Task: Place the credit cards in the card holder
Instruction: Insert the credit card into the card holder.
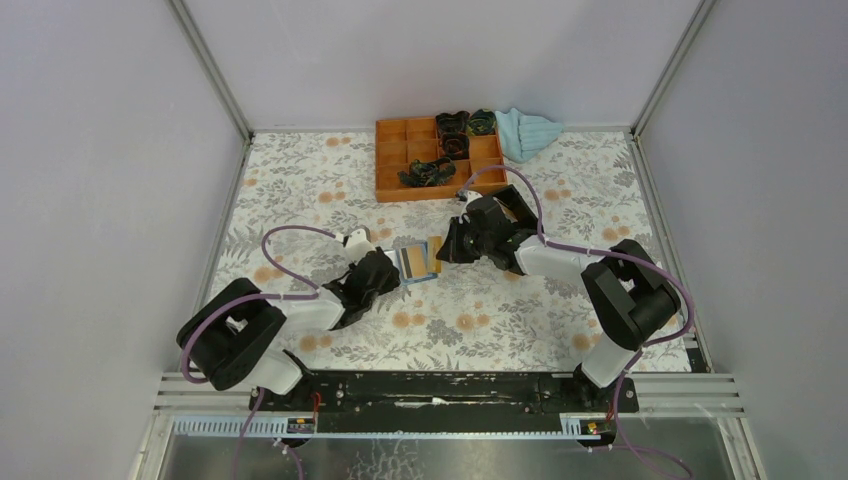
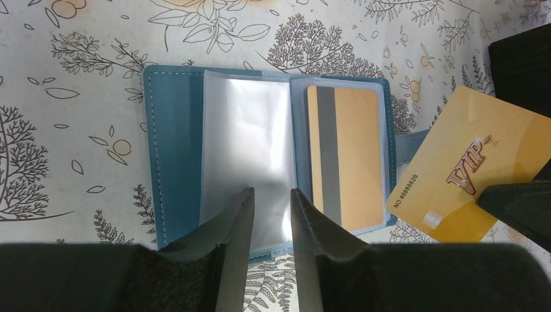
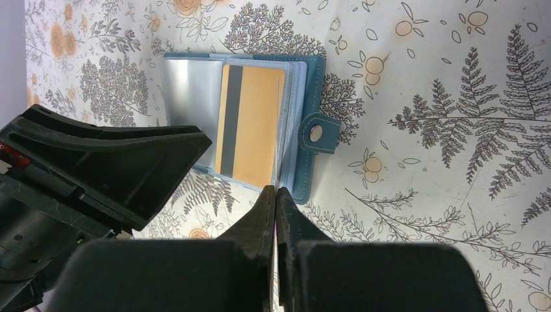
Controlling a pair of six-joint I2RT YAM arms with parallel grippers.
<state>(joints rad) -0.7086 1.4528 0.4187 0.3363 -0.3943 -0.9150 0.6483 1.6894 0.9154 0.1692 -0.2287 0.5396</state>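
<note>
The dark teal-blue card holder (image 1: 411, 263) lies open on the floral tabletop, its clear sleeves up (image 2: 174, 149) (image 3: 316, 84). One tan-orange credit card (image 2: 354, 156) (image 3: 256, 123) with a grey stripe sits in its right sleeve. My right gripper (image 1: 447, 248) (image 3: 276, 195) is shut on a second, yellow "VIP" credit card (image 2: 461, 169). It holds that card tilted at the holder's clasp edge. My left gripper (image 1: 392, 268) (image 2: 271, 195) hovers over the empty left sleeve with its fingers a narrow gap apart, gripping nothing.
An orange compartment tray (image 1: 400, 165) with dark items stands at the back. A light blue cloth (image 1: 527, 130) lies to its right. White walls close off the left, right and far sides.
</note>
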